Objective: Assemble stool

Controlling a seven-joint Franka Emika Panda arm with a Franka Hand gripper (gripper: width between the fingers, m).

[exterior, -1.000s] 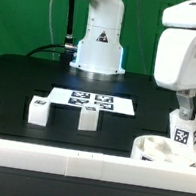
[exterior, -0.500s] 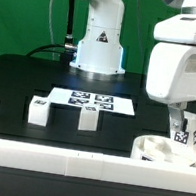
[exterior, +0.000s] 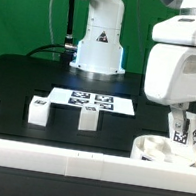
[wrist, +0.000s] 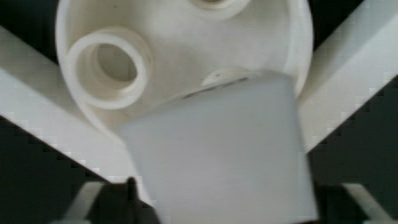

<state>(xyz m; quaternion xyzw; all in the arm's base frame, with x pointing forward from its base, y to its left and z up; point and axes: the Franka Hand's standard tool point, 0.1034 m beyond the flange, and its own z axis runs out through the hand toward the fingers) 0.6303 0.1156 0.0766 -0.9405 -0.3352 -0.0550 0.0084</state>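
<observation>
Stool leg [exterior: 185,137] stands between the downward-pointing tool [exterior: 184,125] fingers.

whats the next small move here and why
Probably squeeze the gripper firmly onto the blocky white plastic leg. That leg stands upright on the round white plastic seat disc, and the jaws sit on either side of it, but I cannot tell whether they grip it. A firm hold seems needed before the leg can be worked into the disc.
</observation>
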